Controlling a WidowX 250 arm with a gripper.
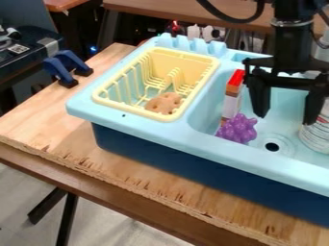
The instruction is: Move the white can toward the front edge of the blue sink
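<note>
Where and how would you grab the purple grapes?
Grip the wide middle of the grapes, coming straight down from above. They're a rounded, knobbly bunch with the sink's front wall and the box close by, so a low side approach looks tighter. Gap beside the box likely needs care.

From here the white cylindrical can (317, 135) runs out past the right edge, partly hidden behind the black claw (286, 119), its small print too blurred to read. The purple, knobbly grape cluster (237, 129) covers the foot of the red-and-white box (233, 98). The light-blue plastic sink (147, 126) and pale wooden counter (38, 122) are cut off too, the sink at right.
</note>
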